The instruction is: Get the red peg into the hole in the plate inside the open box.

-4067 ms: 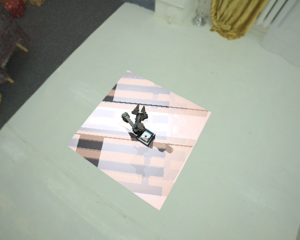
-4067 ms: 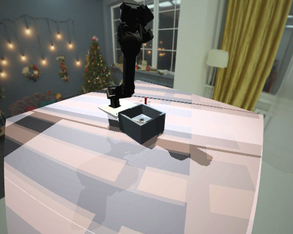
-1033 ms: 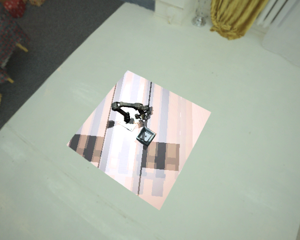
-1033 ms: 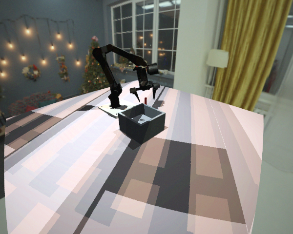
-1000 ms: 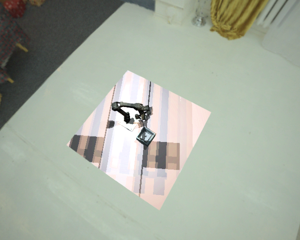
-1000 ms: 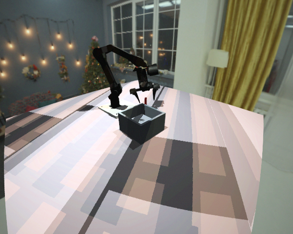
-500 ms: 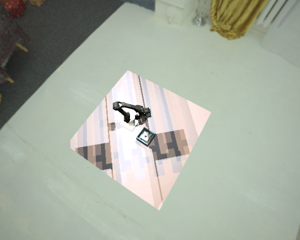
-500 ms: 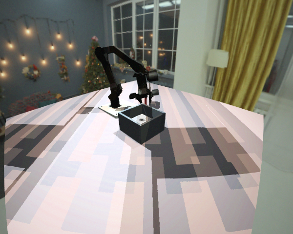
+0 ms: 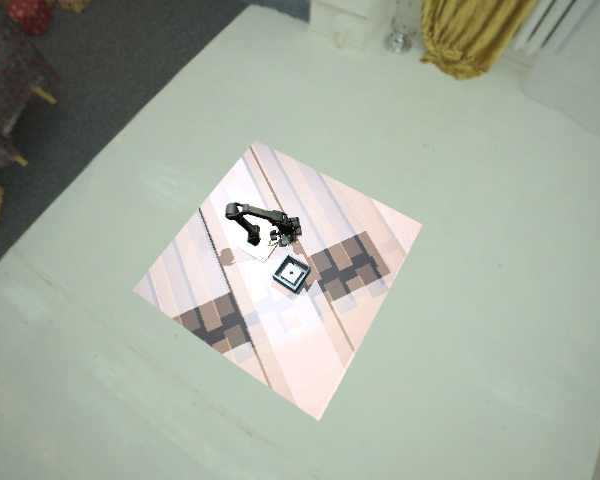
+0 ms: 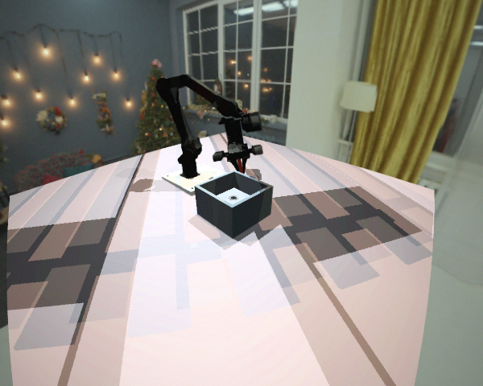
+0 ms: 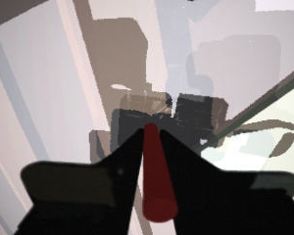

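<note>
The red peg stands roughly upright behind the box in the exterior view, between the dark fingers. My gripper is shut on it and points down. The box rim hides the peg's lower end, so I cannot tell whether it touches the table. The open dark grey box stands beside the gripper, in front of it in the exterior view. At its bottom lies a white plate with a small round hole near the middle; nothing stands in the hole.
The arm's white base plate is on the table left of the box in the exterior view. The table top carries striped light and dark patterns. The arm's shadow falls around the peg in the wrist view.
</note>
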